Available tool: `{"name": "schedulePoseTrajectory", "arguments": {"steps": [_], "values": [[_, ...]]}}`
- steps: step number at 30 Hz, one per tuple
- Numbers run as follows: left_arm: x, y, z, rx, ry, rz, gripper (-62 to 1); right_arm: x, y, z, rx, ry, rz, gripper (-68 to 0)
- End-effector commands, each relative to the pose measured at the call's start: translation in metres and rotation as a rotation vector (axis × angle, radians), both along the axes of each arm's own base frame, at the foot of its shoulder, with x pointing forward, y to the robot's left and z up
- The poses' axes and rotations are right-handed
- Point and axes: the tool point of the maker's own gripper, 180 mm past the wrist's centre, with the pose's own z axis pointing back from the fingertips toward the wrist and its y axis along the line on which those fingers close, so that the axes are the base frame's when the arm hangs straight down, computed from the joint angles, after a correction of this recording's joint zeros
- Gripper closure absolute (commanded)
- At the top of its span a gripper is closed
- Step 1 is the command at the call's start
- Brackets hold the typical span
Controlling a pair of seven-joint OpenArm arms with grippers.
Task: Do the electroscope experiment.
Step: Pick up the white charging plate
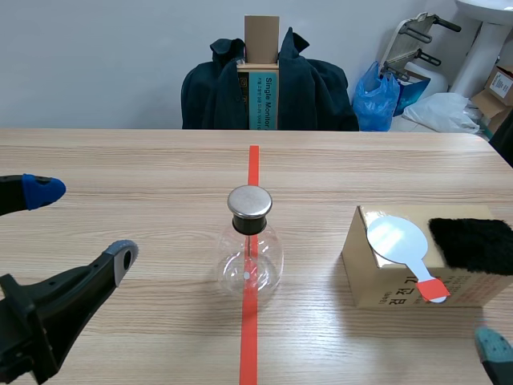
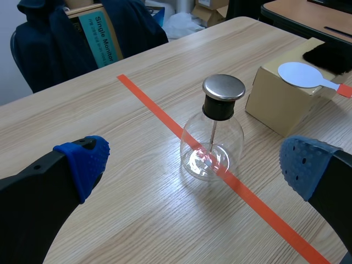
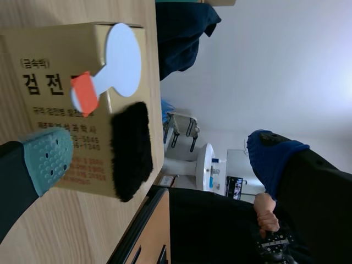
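Note:
The electroscope, a clear glass flask [image 1: 250, 257] with a metal cap [image 1: 249, 202], stands on the tape line at the table's middle. My left gripper [image 1: 80, 224] is open at the near left, well short of the flask. In the left wrist view the flask [image 2: 212, 146] stands ahead of the wide-apart blue pads [image 2: 83, 159]. A cardboard box [image 1: 385, 281] at the right carries a white paddle [image 1: 397, 238] with an orange-red handle and a black fur pad [image 1: 473, 243]. My right gripper [image 3: 159, 158] is open and turned sideways, near the box [image 3: 49, 71], paddle [image 3: 118, 58] and fur [image 3: 132, 151].
An orange-red tape line [image 1: 251, 337] runs down the table's middle. Beyond the far edge, a dark jacket [image 1: 321, 92] hangs over a chair with a tall cardboard box [image 1: 261, 48]. A blue bag [image 1: 377, 96] lies at the far right. A person's hand [image 3: 267, 212] shows beyond the table.

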Motion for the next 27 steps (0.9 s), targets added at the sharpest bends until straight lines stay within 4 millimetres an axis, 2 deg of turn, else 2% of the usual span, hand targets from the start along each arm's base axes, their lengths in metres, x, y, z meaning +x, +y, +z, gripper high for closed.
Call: {"name": "schedulePoseTrajectory", "arguments": {"steps": [1, 5, 9, 22, 27], "values": [[-0.001, -0.006, 0.008, -0.03, -0.02, -0.012, -62.3, 0.009, -0.003, 0.004, -0.017, -0.044, -0.014, -67.9], [-0.001, -0.006, 0.008, -0.03, -0.02, -0.012, -62.3, 0.016, -0.014, -0.016, -0.078, -0.039, -0.062, -67.9], [-0.001, -0.006, 0.008, -0.03, -0.02, -0.012, -62.3, 0.025, -0.02, -0.026, -0.095, -0.042, -0.077, -67.9], [-0.001, -0.006, 0.009, -0.03, -0.021, -0.012, -62.3, 0.038, -0.006, -0.064, -0.161, -0.019, 0.049, -67.9], [-0.001, -0.006, 0.009, -0.031, -0.021, -0.012, -62.3, 0.044, -0.002, -0.071, -0.163, -0.021, 0.101, -67.9]]}}
